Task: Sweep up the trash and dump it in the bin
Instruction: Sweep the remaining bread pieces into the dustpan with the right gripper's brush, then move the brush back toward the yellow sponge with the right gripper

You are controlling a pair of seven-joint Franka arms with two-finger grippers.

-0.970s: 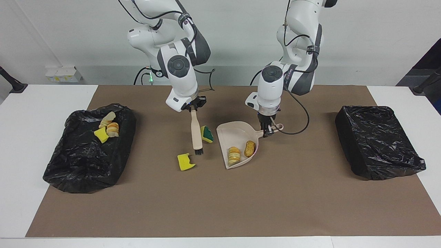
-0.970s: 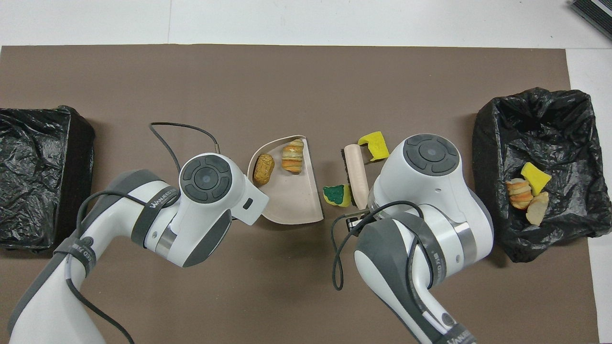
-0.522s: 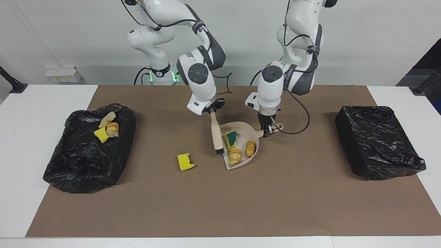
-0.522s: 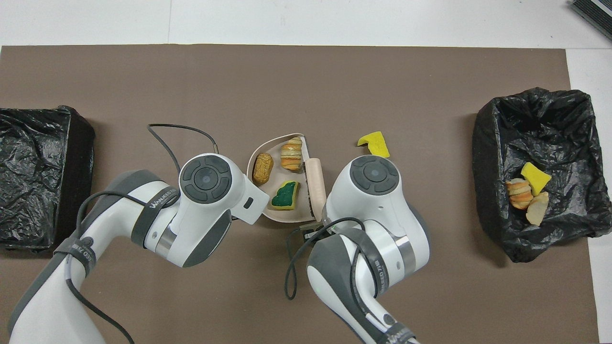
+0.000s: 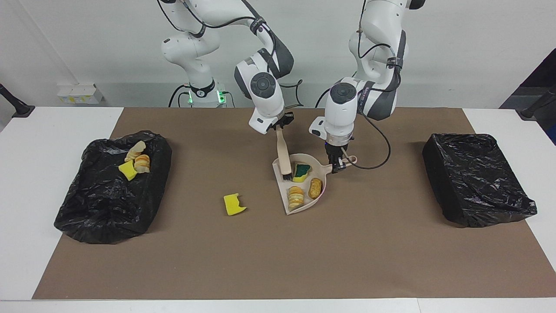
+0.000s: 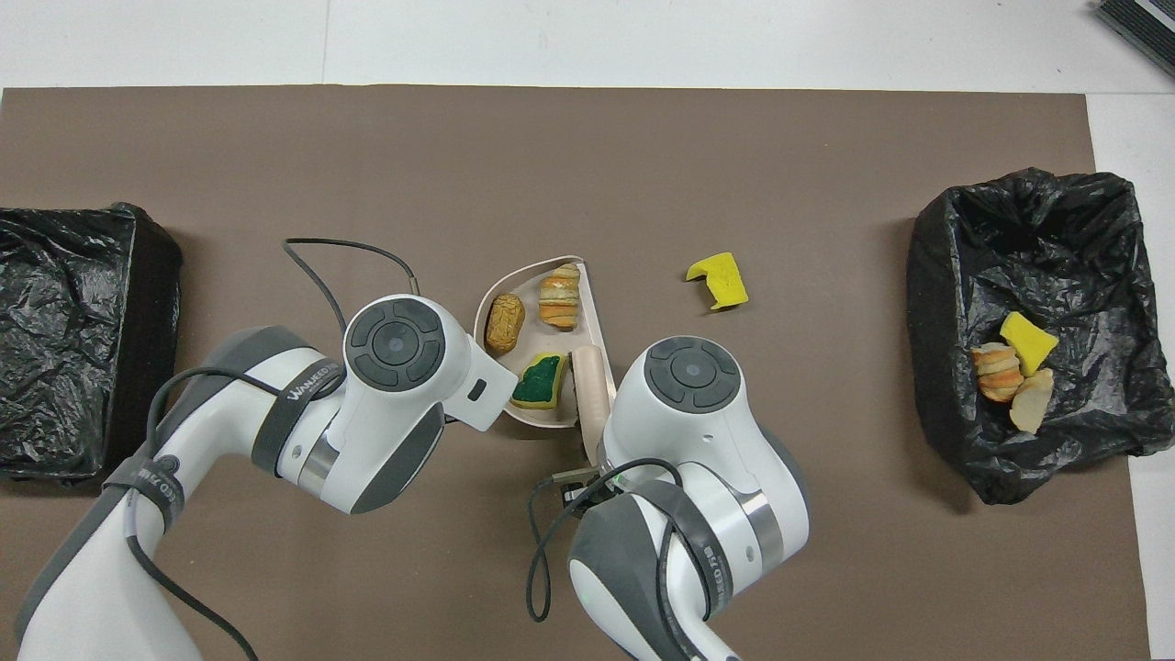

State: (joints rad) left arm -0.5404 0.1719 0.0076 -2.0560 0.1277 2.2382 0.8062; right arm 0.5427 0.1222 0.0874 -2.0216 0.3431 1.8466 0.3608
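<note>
A beige dustpan (image 5: 305, 183) (image 6: 549, 341) lies mid-mat, and my left gripper (image 5: 335, 168) is shut on its handle. In the pan lie three pieces of trash: a green-faced sponge (image 5: 301, 171) (image 6: 540, 381), a layered bread chunk (image 5: 296, 196) (image 6: 560, 296) and a golden chunk (image 5: 315, 188) (image 6: 506, 323). My right gripper (image 5: 279, 124) is shut on the brush (image 5: 283, 153) (image 6: 590, 386), whose bristles rest in the pan beside the green-faced sponge. A yellow sponge piece (image 5: 234, 204) (image 6: 719, 280) lies on the mat toward the right arm's end. The bin (image 5: 108, 204) (image 6: 1056, 239) there holds three scraps.
A second black-bagged bin (image 5: 475, 178) (image 6: 73, 340) stands at the left arm's end of the brown mat. A black cable (image 5: 378, 152) loops from the left wrist over the mat beside the dustpan's handle.
My right arm has swept the brush toward the left arm's end and pushed the green-faced sponge off the mat into the dustpan. The left gripper and the pan have stayed put.
</note>
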